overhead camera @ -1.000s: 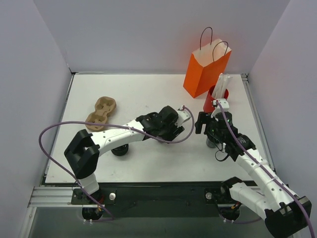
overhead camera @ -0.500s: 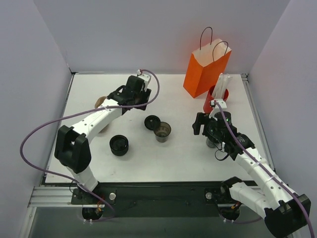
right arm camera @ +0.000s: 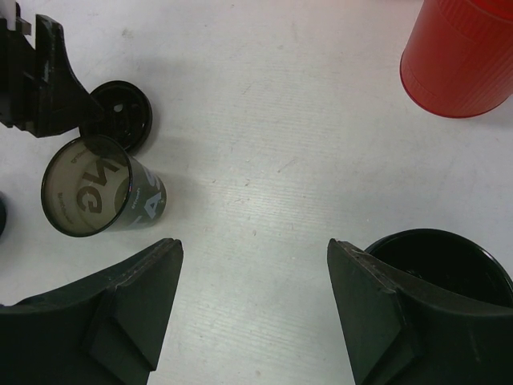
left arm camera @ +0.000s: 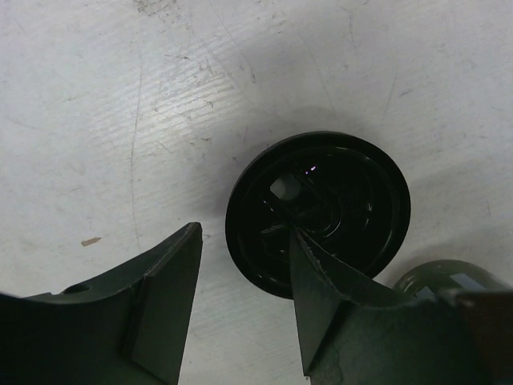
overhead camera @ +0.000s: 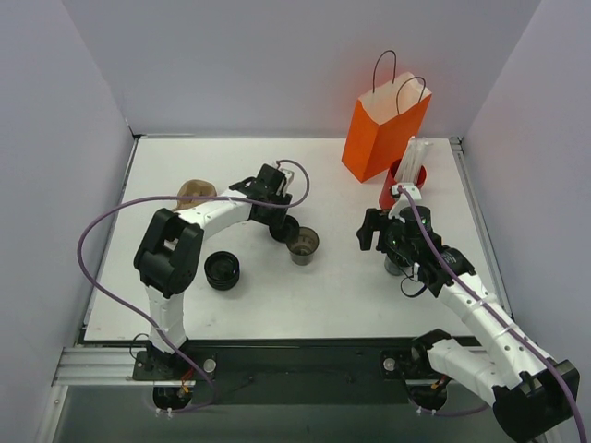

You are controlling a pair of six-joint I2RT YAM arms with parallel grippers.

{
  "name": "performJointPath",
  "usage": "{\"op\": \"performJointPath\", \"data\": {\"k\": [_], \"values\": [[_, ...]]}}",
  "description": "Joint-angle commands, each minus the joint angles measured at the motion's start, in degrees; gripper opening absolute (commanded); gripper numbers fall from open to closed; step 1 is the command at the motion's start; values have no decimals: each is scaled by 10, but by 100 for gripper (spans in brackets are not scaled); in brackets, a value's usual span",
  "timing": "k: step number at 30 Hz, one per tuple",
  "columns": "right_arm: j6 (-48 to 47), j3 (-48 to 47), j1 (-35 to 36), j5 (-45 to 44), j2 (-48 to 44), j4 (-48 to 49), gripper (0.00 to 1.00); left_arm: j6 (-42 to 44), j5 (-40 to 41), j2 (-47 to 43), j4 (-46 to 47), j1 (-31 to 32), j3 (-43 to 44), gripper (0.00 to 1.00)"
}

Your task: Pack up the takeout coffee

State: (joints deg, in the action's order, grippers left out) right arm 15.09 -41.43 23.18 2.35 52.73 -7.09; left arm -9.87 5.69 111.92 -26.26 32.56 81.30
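Note:
The takeout coffee (overhead camera: 303,243) is a small dark cup with grey lettering, standing open-topped mid-table; it also shows in the right wrist view (right arm camera: 96,196). A flat black lid (overhead camera: 282,228) lies just left of it. My left gripper (overhead camera: 277,217) is open and low over the lid; in its wrist view (left arm camera: 243,233) the right finger (left arm camera: 337,305) overlaps the lid's (left arm camera: 317,212) near edge. My right gripper (overhead camera: 377,233) is open and empty (right arm camera: 252,245), to the right of the cup. The orange paper bag (overhead camera: 383,125) stands at the back right.
A second dark cup (right arm camera: 437,261) stands right beside my right finger. The red cup of white straws (overhead camera: 402,185) is in front of the bag. A ribbed black round stack (overhead camera: 223,269) sits front left. A brown cardboard carrier (overhead camera: 194,192) lies behind the left arm.
My left arm swung from over the cup far back-left toward the carrier, then returned to the lid. The cup and lid came into view. The right arm barely moved.

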Motion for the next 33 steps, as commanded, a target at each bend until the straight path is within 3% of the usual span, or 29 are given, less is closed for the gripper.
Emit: {"op": "performJointPath", "data": {"k": [1,6,10,13,15,19,27,33], "values": [[-4,-14,-2,2,-3,10,74,-14,-9,24,45,0,-3,56],[-9,-12,-2,5,-6,10,74,-12,5,43,51,0,4,52],[7,-8,-2,-4,-7,10,73,-12,8,59,40,0,13,43],[9,-8,-2,-2,-12,5,72,-12,4,57,43,0,6,35],[9,-8,-2,1,-17,5,72,-10,0,52,43,-1,4,21],[6,-12,-2,14,-20,9,72,-12,-10,31,43,-10,-1,11],[-11,-8,-2,84,-19,49,72,-18,-24,-20,19,-22,7,3],[21,-46,-3,191,16,131,72,5,-57,-134,58,-34,-17,2]]}}
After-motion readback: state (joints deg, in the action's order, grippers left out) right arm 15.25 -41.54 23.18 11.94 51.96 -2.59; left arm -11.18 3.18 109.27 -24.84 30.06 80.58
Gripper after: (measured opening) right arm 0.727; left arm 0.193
